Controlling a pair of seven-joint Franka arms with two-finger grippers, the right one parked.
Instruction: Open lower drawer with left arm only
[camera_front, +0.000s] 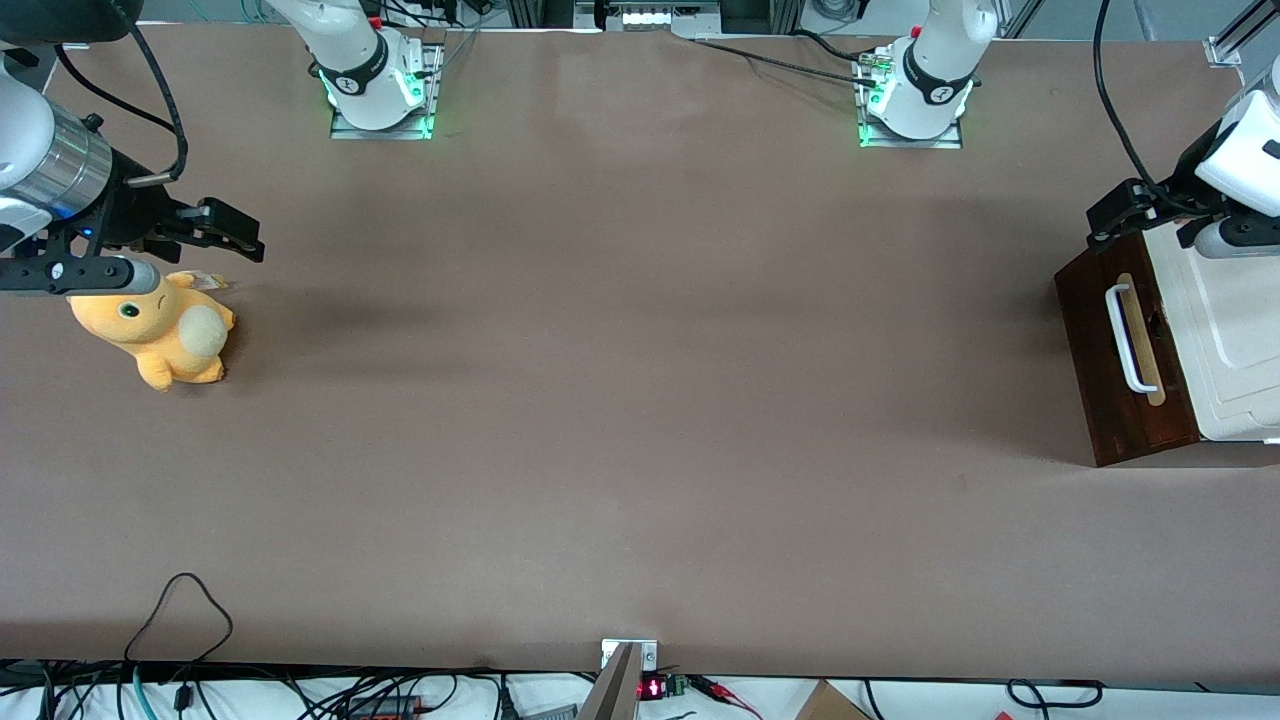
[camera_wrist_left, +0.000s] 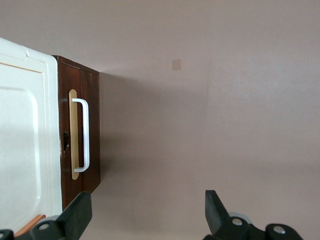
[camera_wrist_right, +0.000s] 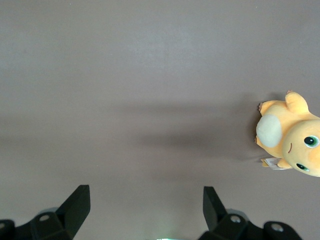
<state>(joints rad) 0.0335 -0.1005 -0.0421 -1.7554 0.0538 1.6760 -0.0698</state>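
My gripper (camera_wrist_left: 145, 217) hangs above brown table (camera_front: 640, 400), jaws spread wide, holding nothing. Just beside it: lower drawer (camera_wrist_left: 80, 130), dark brown front shut flush, white bar handle (camera_wrist_left: 83, 135) on tan strip, untouched. Drawer sits at working arm's end of table. Cream-white box part (camera_wrist_left: 22, 135) adjoins it. Orange plush toy (camera_front: 160, 330) lies toward parked arm's end.
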